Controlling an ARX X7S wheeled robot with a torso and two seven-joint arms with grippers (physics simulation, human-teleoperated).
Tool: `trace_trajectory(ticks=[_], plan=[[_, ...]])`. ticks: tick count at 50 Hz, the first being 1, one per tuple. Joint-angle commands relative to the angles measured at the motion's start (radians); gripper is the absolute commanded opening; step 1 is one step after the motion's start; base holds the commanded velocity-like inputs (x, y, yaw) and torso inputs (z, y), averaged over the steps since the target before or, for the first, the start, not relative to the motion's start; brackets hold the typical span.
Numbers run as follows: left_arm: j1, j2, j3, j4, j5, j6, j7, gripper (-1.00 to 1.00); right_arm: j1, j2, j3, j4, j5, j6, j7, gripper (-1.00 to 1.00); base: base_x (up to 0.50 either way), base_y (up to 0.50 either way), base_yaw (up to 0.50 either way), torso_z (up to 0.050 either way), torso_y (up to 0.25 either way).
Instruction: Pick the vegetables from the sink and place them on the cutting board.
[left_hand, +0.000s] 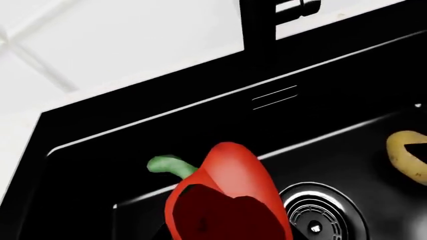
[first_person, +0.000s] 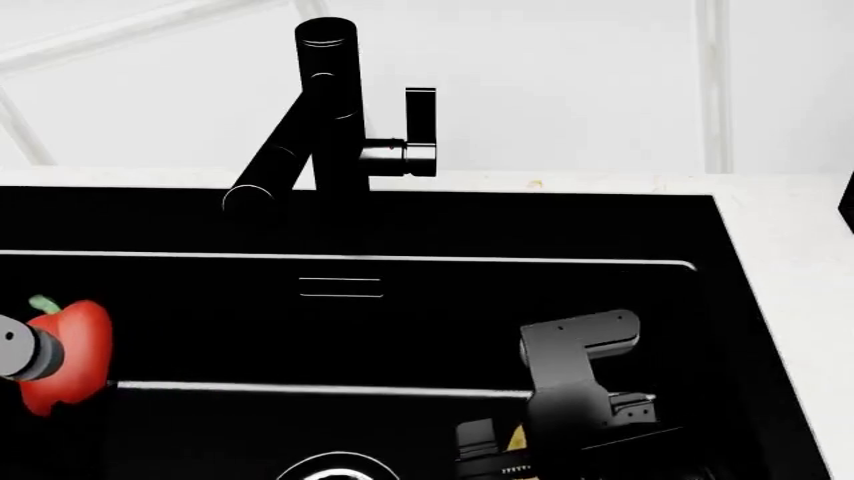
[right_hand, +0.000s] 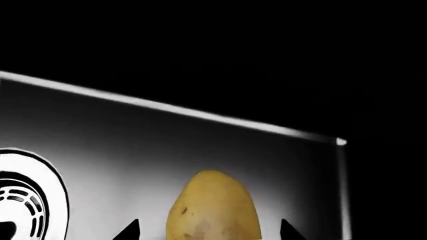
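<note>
The red bell pepper hangs at the far left of the head view, off the floor of the black sink, with my left gripper shut on it. It covers the lower middle of the left wrist view as the pepper, hiding the fingers; its green stem points away. The tan potato lies on the sink floor between the tips of my right gripper, which is open with a gap on each side. My right arm covers most of the potato in the head view. The cutting board is out of view.
A black faucet with a side lever rises behind the basin. The ringed drain sits on the sink floor between pepper and potato. White countertop borders the sink on the right and back.
</note>
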Motion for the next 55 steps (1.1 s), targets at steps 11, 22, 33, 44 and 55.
trace_trajectory(ticks=[11, 22, 33, 44, 55], plan=[[0.032, 0.001, 0.019, 0.011, -0.005, 0.058, -0.003, -1.00, 0.121, -0.193, -0.015, 0.675, -0.151, -0.334, -0.228, 1.00, 0.00, 0.00, 0.00, 0.000, 0.001], [0.031, -0.008, 0.017, 0.016, -0.028, 0.072, -0.011, -1.00, 0.110, -0.202, 0.118, 0.674, -0.267, -0.341, -0.233, -1.00, 0.00, 0.00, 0.00, 0.000, 0.000], [0.057, -0.026, 0.003, 0.019, 0.044, 0.131, 0.076, -1.00, -0.048, -0.028, 0.172, -0.156, -0.145, 0.030, -0.105, -1.00, 0.00, 0.00, 0.00, 0.000, 0.000], [0.064, -0.020, -0.040, -0.013, 0.070, 0.199, 0.107, -1.00, -0.147, 0.099, 0.307, -0.768, 0.001, 0.209, 0.035, -1.00, 0.00, 0.00, 0.00, 0.000, 0.000], [0.047, -0.020, -0.042, 0.003, 0.044, 0.202, 0.091, -1.00, -0.177, 0.162, 0.405, -1.028, 0.089, 0.276, 0.092, -1.00, 0.00, 0.00, 0.00, 0.000, 0.000]])
